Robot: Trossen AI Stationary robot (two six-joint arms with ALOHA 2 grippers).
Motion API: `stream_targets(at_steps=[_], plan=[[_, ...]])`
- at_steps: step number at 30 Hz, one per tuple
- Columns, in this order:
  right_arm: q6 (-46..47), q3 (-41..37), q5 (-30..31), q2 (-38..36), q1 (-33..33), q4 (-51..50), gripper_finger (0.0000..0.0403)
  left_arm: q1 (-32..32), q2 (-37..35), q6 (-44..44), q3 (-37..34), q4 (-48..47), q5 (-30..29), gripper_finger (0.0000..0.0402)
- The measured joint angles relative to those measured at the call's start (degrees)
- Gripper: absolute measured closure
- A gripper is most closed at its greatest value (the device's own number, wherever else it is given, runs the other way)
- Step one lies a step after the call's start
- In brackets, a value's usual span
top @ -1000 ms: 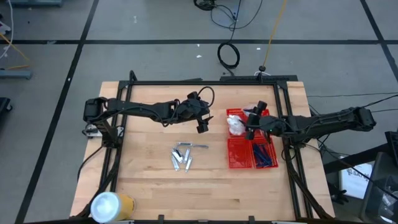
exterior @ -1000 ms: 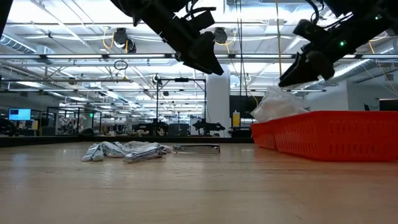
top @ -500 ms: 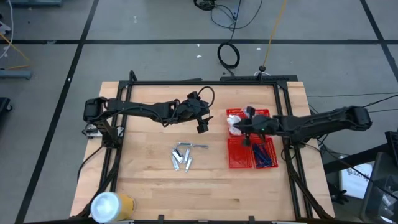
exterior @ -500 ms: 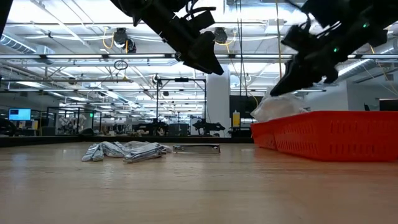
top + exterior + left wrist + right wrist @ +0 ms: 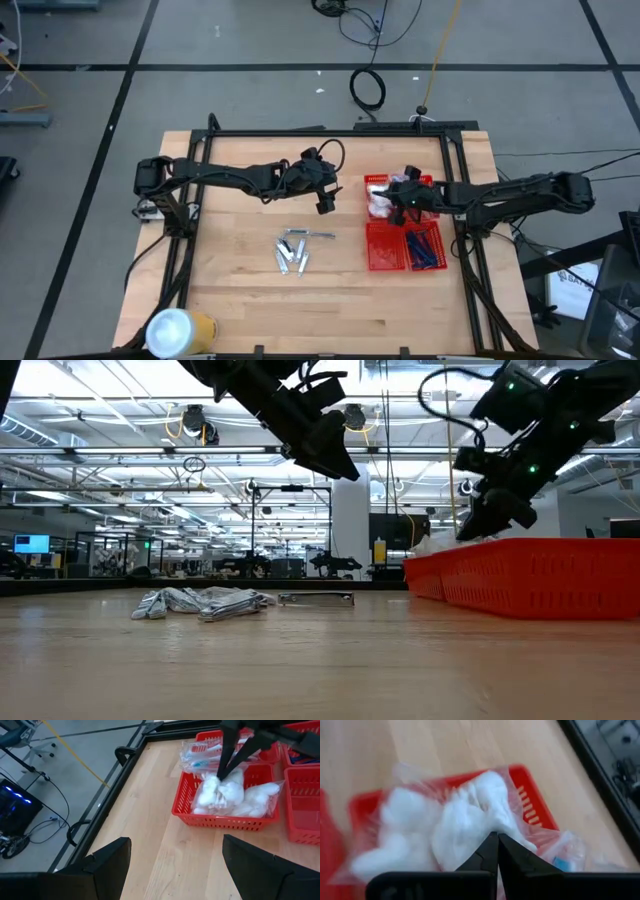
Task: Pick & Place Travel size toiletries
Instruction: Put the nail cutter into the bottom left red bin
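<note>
Toiletries lie in two places on the table [image 5: 240, 300]: white crinkly packets [image 5: 379, 203] are heaped in a far compartment of the red basket [image 5: 372, 262], with blue-handled pieces [image 5: 422, 247] in a near compartment on its 3 o'clock side, while a loose cluster of silver-grey tubes [image 5: 292, 256] sits on the bare wood at about 9 o'clock from the basket, well apart from it, with one thin piece [image 5: 308, 234] just beyond the cluster toward 12 o'clock. The right gripper [image 5: 398, 205] hangs over the far part of the basket, directly above the white packets; in its own wrist view the fingers [image 5: 487, 854] are clenched tip to tip, with the white packets [image 5: 455, 822] lying just past and beneath the tips, and nothing can be seen caught between them. From the left wrist camera the right arm's closed tips come down to the top of the packet heap [image 5: 220, 795], though whether they touch it cannot be told. The left gripper [image 5: 325, 203] hovers above the table between the tubes and the basket, at about 1 o'clock from the tubes, its fingers [image 5: 107, 857] spread apart and carrying nothing.
</note>
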Motion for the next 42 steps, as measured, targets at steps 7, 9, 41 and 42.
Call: stream_targets(at_steps=[7, 9, 41, 42], plan=[[0.4, 0.0, -4.6, 3.6, -2.2, -0.7, 0.0402, 0.1, 0.0, 0.0, 0.0, 0.1, 0.0, 0.0094], [0.4, 0.0, -4.6, 4.7, -2.6, -0.9, 0.0402, 0.1, 0.0, 0.0, 0.0, 0.1, 0.0, 0.0094], [-2.6, -1.6, -15.5, -17.1, -3.1, 13.6, 0.0396, -5.4, 2.2, -5.2, 0.0, -23.6, 18.2, 0.0094], [-3.2, -2.3, -16.5, -17.0, -3.1, 15.9, 0.0395, -6.0, 2.5, -3.9, 0.0, -22.2, 18.2, 0.0094]])
